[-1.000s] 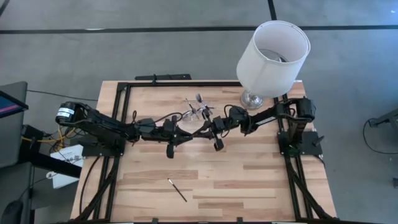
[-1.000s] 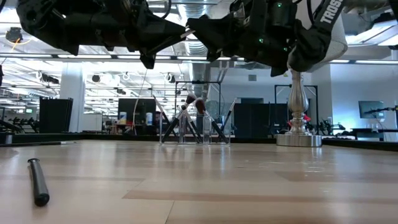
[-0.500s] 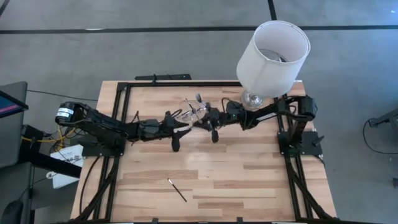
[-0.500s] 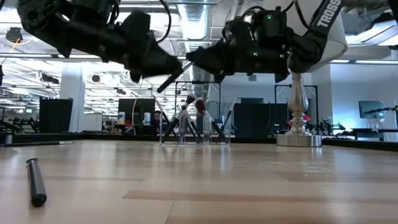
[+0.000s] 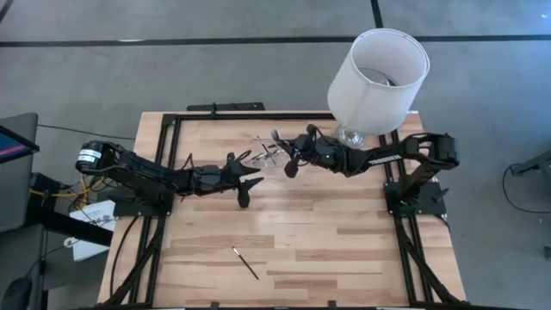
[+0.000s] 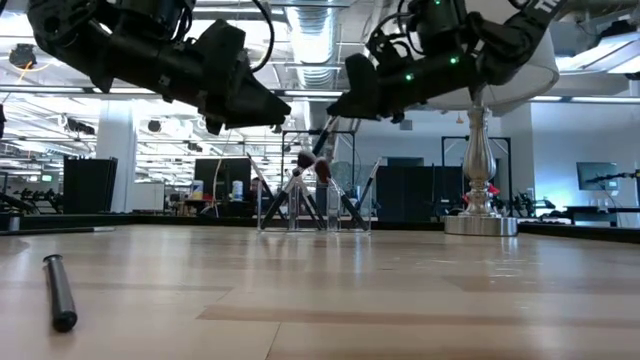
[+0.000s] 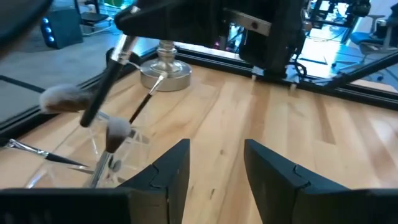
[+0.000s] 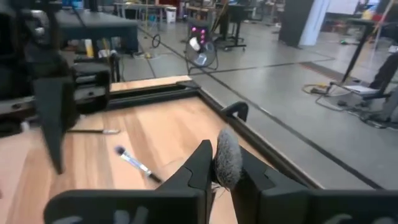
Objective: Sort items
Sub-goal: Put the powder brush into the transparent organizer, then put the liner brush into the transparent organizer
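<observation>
Since a second earlier the right gripper (image 5: 293,164) had carried its brush (image 6: 322,135) toward the far side, up to the clear container (image 6: 312,205), while the left gripper (image 5: 244,181) had let go and spread its fingers, and sat empty to the left of the container. Right jaws were clamped on the brush near its fluffy head (image 8: 227,159), handle angled down toward the container in the low view. Several brushes (image 7: 111,138) already leaned inside the container, far of table centre, just left of the lamp base (image 6: 479,222). One more brush (image 5: 245,263) lay alone on the near part of the table (image 5: 344,258), well apart from both arms. Another (image 8: 134,161) lay flat on the wood in the right wrist view.

Handling, my read: brushes were light, stiff in the handle, soft at the tip, probably slick and prone to roll. Best grip looked like mid-handle or ferrule, not bristles. Container seemed light too; a side knock could tip it.
</observation>
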You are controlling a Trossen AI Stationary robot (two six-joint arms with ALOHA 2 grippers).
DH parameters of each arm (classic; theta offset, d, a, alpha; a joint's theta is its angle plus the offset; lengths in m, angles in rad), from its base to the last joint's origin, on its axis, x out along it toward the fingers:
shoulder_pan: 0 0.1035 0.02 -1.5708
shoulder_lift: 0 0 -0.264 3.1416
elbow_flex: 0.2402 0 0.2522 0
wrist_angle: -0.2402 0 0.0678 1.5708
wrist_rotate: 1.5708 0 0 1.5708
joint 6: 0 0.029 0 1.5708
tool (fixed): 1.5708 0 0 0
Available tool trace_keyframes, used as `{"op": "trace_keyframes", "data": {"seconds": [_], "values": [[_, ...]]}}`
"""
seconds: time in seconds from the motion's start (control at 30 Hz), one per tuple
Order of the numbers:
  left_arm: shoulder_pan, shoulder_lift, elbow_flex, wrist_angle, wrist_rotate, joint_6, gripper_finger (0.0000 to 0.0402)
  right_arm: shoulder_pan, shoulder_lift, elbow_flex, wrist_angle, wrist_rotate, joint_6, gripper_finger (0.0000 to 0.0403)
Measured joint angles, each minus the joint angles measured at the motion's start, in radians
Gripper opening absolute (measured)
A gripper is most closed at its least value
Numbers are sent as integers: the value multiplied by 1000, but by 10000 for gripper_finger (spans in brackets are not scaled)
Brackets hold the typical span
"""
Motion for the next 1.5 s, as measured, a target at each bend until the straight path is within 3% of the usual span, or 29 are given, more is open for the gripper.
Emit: {"op": "trace_keyframes", "data": {"seconds": [0.23, 0.43, 0.57, 0.77, 0.87, 1.0, 1.07, 1.2, 1.33, 1.43, 1.5], "values": [[-1, -4, 0, 2, 1, -19, 148, -22, 84, 115, -137, 1, 54, 14], [-3, -28, 0, 4, 2, -46, 148, -43, 184, 322, -564, 27, 117, 30], [-14, -50, 0, 6, 2, -46, 148, -42, 243, 443, -743, 27, 148, 49], [-37, -112, 0, -18, 2, -46, 148, -32, 273, 502, -772, 27, 112, 64], [-52, -169, 0, -124, -48, -47, 147, -16, 256, 503, -791, 27, 86, 77], [-87, -245, 0, -409, -251, -109, 147, 13, 203, 503, -808, 29, 77, 101], [-107, -280, 0, -564, -310, -178, 147, 27, 171, 503, -818, 31, 76, 113], [-114, -291, 0, -809, -331, -398, 147, 59, 107, 503, -824, 31, 79, 136], [-113, -234, -1, -964, -359, -562, 147, 98, 71, 503, -830, 30, 79, 152], [-97, -186, -1, -1001, -455, -580, 147, 127, 64, 503, -833, 30, 78, 158], [-54, -172, -1, -1001, -460, -612, 147, 141, 64, 503, -838, 30, 76, 161]]}}
